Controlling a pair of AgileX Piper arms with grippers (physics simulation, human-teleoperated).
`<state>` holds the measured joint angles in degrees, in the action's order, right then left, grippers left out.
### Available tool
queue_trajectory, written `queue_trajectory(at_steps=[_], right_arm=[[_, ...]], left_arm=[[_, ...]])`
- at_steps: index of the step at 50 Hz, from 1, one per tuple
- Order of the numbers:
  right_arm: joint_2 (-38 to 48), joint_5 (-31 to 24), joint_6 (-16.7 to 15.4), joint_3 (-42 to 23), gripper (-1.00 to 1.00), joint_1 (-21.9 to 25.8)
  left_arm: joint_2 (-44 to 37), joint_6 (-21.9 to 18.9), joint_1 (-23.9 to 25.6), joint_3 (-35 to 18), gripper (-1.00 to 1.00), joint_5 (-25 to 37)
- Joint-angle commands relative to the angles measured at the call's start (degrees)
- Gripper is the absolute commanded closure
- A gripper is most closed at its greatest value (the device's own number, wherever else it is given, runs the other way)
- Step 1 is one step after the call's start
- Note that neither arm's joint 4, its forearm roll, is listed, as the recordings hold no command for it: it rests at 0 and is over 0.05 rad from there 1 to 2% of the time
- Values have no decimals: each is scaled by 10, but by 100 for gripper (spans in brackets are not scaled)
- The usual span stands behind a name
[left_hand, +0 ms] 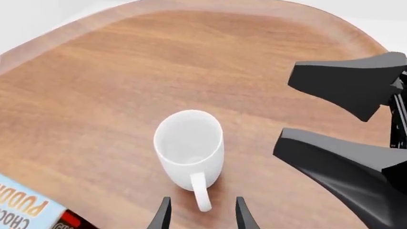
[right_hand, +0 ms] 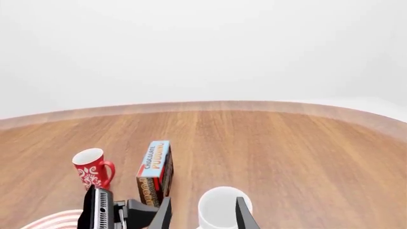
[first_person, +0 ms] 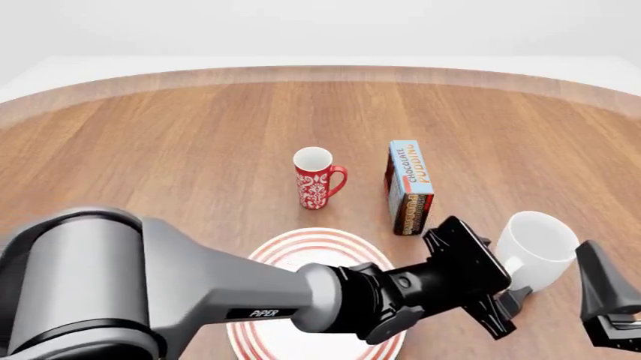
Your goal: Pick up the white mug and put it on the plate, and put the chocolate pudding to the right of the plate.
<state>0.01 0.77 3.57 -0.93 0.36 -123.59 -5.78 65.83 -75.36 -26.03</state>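
On the wooden table (first_person: 150, 150) the white mug (first_person: 541, 247) stands upright and empty at near right, to the right of the plate (first_person: 300, 251). The left gripper (left_hand: 202, 214), jaws apart, straddles its handle; the right gripper (right_hand: 203, 214) also gapes. Only the front and right wrist views show the empty red mug (first_person: 317, 178) left of the chocolate pudding (first_person: 410, 187).

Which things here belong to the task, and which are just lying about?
Task things:
- white mug, upright, right of the plate, not yet on it
- plate, partly hidden by the left arm
- pudding, upright, beyond the plate's right edge

Lying about:
- red mug, upright, beyond the plate
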Motion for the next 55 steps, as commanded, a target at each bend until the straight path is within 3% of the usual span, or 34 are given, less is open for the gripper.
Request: queue_trajectory(at_steps=[1, 33, 55], right_arm=[[0, -9, 1, -10, -100, 0], [24, 30, 4, 6, -100, 0], [0, 6, 7, 3, -100, 0]], left_arm=[[-12, 1, 0, -12, -100, 4], [-57, 5, -2, -45, -100, 11], [-82, 8, -4, -69, -100, 22]])
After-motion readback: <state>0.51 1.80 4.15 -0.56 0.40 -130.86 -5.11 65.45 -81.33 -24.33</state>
